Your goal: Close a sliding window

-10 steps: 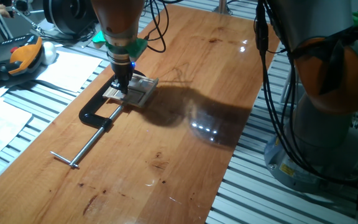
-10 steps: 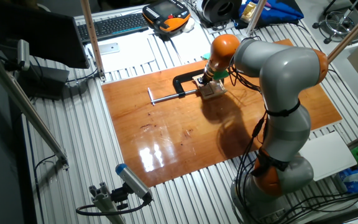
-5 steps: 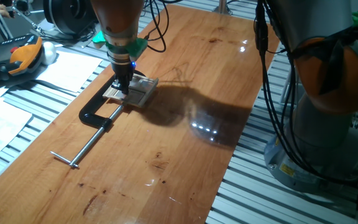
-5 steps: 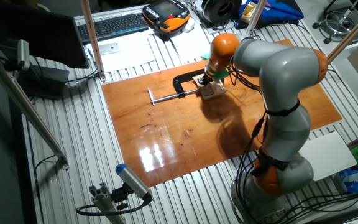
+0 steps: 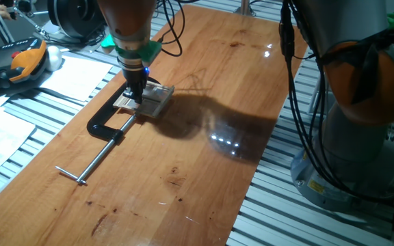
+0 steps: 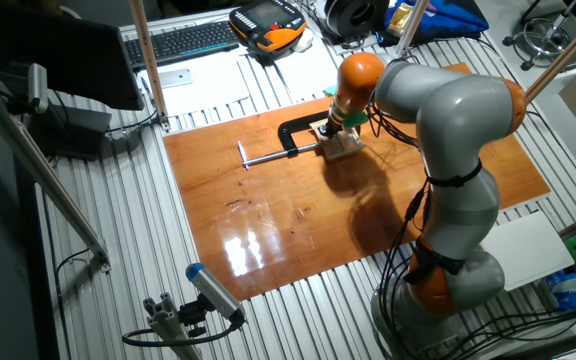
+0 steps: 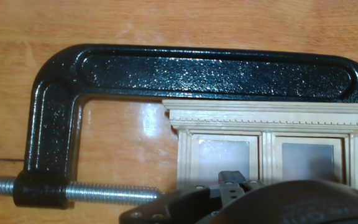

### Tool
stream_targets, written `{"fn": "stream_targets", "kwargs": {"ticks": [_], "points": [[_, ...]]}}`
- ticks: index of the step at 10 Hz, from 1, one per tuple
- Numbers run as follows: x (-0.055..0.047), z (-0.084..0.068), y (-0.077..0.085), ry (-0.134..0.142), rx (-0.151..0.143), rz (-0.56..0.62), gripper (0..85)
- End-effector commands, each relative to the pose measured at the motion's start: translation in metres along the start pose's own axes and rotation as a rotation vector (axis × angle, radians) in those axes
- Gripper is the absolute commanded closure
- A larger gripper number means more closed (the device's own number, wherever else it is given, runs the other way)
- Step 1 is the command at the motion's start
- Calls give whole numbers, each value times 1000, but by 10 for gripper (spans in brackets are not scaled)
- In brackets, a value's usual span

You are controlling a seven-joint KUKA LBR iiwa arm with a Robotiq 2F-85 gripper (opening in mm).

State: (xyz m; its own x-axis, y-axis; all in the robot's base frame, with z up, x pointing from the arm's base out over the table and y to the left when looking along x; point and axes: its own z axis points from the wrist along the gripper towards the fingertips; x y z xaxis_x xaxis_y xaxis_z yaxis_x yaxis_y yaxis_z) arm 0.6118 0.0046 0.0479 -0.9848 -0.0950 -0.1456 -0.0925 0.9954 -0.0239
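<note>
Your gripper (image 5: 137, 98) rests on the sliding window (image 7: 272, 149), just inside the black C-clamp (image 7: 61, 118); its fingers are shut on nothing. Push the sash steadily along its track.

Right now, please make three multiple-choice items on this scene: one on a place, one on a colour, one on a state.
1. Where is the sliding window?
A. inside the C-clamp's bend
B. on the white paper
C. hanging in the air

2. What colour is the C-clamp?
A. red
B. black
C. white

3. How does the sliding window stand?
A. upright
B. lying flat on the table
C. leaning on the keyboard

Answers: 1 A, the hand view shows the clamp's frame around it. 2 B, all views show black metal. 3 B, it lies flat under the pincer.
</note>
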Motion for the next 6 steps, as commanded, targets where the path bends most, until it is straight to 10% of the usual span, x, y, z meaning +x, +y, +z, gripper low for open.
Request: {"fn": "stream_targets", "kwargs": {"ticks": [1,6], "points": [[0,0,0,0,-1,0,850],[5,0,0,7,-5,0,850]]}}
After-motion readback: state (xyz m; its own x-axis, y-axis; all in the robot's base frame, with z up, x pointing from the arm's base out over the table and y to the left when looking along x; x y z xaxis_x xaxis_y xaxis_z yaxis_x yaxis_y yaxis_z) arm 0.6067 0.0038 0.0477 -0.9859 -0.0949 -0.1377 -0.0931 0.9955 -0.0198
